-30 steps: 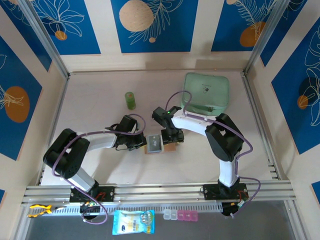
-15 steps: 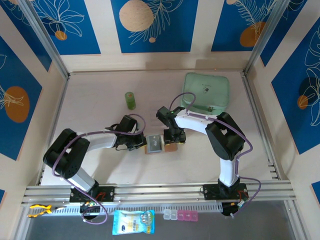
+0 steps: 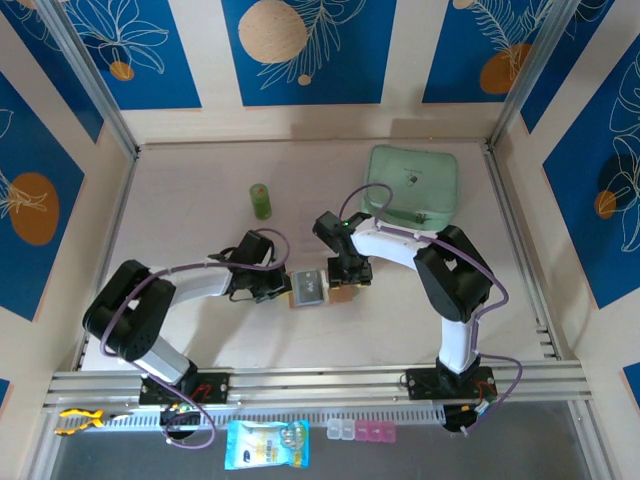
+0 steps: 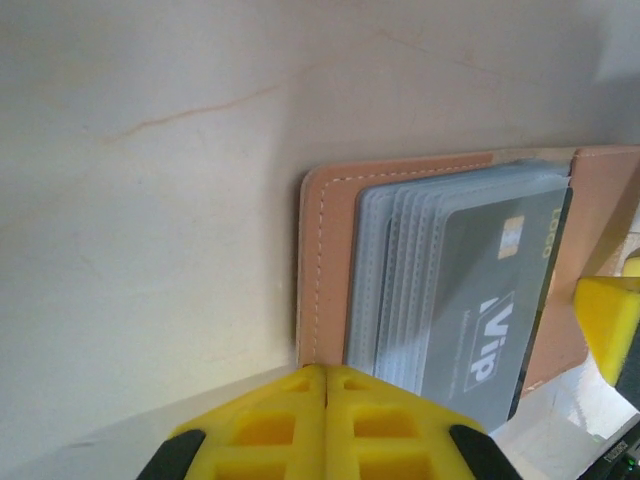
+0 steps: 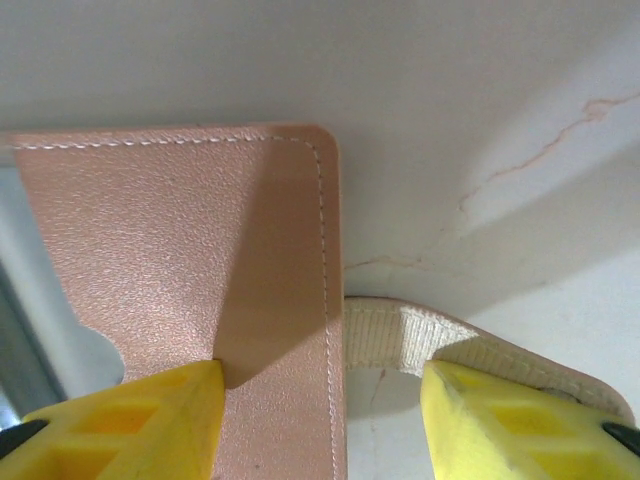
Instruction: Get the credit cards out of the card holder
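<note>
- The closed left gripper (image 4: 326, 378) has its tips at the holder's (image 4: 325, 250) left edge.
- The holder lies open, with the cards (image 4: 485, 300) tucked in its sleeves.
- The right gripper (image 5: 322, 385), jaws apart, straddles the holder's right flap edge.
- A pouch (image 3: 412, 185) sits beyond the holder, to the right.

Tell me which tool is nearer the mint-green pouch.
Right. The right tool is at the card holder, on the side facing the pouch; the left tool is at the holder's opposite side, farther away.

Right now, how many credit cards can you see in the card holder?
1: a grey VIP card lying on the fanned clear sleeves of the open card holder. More cards may be hidden under it or in those sleeves.
</note>
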